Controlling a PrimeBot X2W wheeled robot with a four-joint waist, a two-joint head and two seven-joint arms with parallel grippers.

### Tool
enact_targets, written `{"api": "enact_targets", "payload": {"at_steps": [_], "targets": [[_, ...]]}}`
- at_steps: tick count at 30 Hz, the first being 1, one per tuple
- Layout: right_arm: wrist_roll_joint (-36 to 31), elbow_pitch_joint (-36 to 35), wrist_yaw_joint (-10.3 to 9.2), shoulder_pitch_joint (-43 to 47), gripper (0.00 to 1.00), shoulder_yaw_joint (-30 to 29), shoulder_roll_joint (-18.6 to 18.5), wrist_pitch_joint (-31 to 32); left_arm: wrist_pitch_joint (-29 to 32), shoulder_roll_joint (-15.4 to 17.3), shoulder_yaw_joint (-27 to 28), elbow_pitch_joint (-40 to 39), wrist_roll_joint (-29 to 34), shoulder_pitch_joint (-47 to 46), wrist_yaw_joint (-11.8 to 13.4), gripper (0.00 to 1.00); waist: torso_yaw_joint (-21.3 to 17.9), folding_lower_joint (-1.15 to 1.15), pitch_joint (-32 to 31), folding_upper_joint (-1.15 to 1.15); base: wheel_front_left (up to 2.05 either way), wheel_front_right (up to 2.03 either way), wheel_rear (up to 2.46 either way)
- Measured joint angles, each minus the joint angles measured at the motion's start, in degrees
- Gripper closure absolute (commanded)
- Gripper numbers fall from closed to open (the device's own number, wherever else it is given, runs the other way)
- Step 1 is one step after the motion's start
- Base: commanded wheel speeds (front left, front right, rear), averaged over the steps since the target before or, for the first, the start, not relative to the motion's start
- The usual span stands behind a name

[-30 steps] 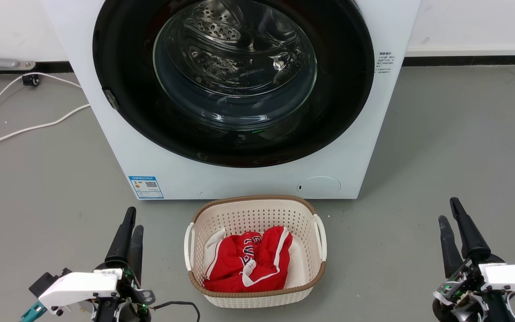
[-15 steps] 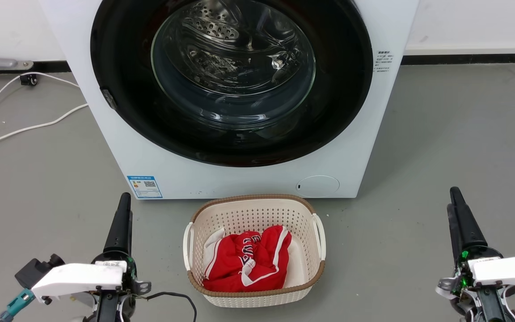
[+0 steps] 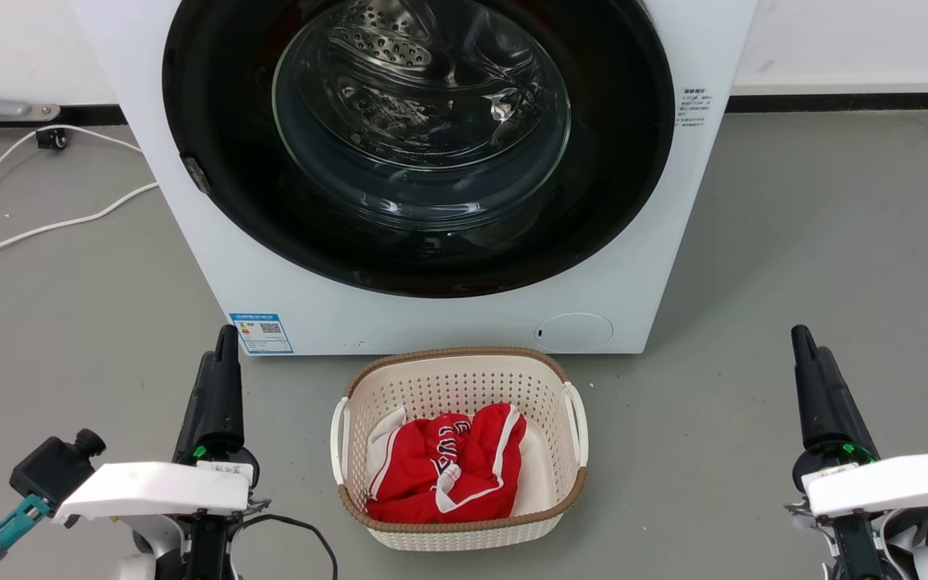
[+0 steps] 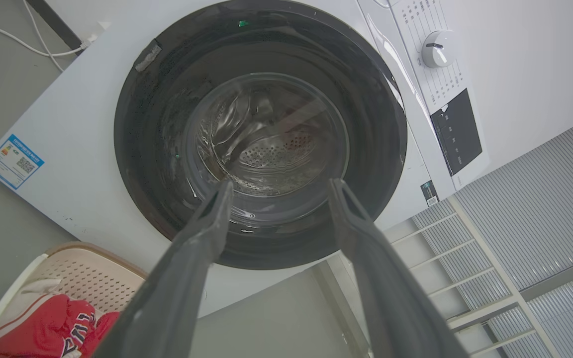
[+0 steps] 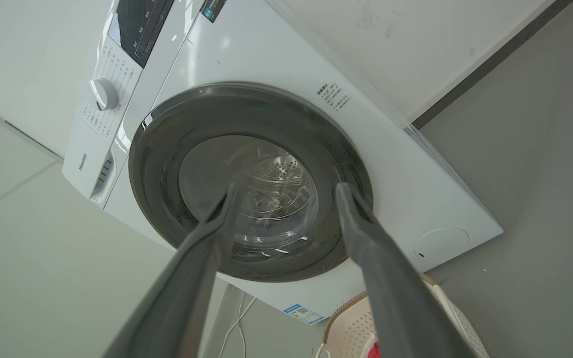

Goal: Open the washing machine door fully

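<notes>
The washing machine door (image 3: 420,137) sits shut, flush in the front of the white machine (image 3: 190,242), with steel drum holes showing through its glass bowl. A small grey catch (image 3: 196,175) marks its left rim. Below it are a round white flap (image 3: 574,331) and a blue label (image 3: 263,333). A basket (image 3: 460,360) holding a red garment (image 3: 440,475) stands on the floor just before the machine.

Since a second ago, both arms have lifted their grippers a little. The left gripper (image 3: 225,338) and the right gripper (image 3: 809,342) now reach higher in the head view and have rolled edge-on.

The head view's top edge cuts off the top of the door. From there each gripper's fingers overlap, hiding the gap. The wrist views show both spread wide and holding nothing, the left (image 4: 280,185) and the right (image 5: 286,188) aimed at the glass, well short of it. No hinge can be made out.
</notes>
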Motion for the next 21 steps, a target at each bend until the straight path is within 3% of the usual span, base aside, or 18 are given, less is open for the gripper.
{"api": "enact_targets", "payload": {"at_steps": [10,21], "targets": [[-13.91,-1.04,0.00,1.12,0.00,0.62,0.02,-1.69,-1.85,0.31,-0.46,-1.99,13.24,0.99,0.00,0.00,0.15,0.00,-0.14,0.00,0.00,0.00,0.00],[-24.06,-1.89,0.01,1.50,0.00,0.73,0.03,-2.59,-3.67,0.90,-0.93,-2.80,25.07,1.70,-0.05,0.00,0.19,0.00,-0.16,0.00,0.00,0.00,0.00]]}}
